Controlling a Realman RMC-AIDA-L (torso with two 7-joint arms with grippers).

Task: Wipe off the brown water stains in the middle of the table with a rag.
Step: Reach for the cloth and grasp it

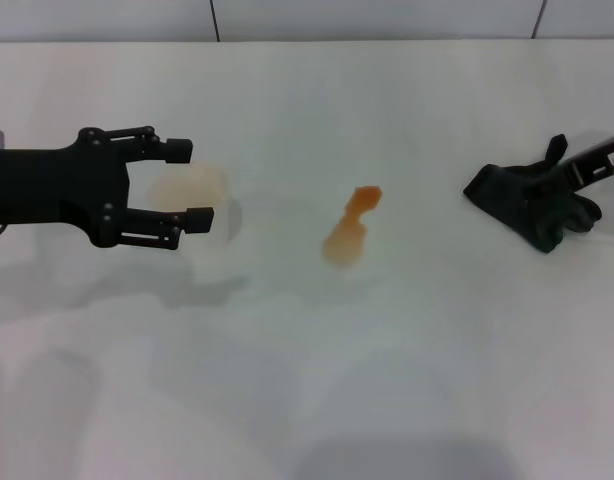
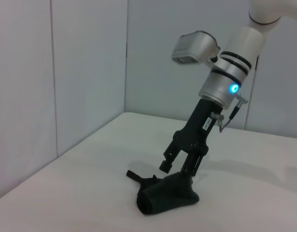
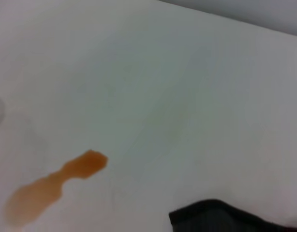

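Brown stain sits mid-surface, long blotch with a narrow neck, wet-looking, untouched. Well apart from it, toward my right, lies the black rag, lumped in folds.

My right fingers are down on the rag's top. From the left wrist view they look open at the folds, not yet gripping the cloth. Risk: a thin pinch of one fold slips free on the lift or mid-drag, and I sweep bare tips through the liquid.

Second risk: a bunched rag touches on a small patch only. One pass may push the liquid along and smear it wider rather than soak it up.

My left fingers hover wide open above a pale flat stain, holding nothing. A wipe carried too far could knock my left hand.
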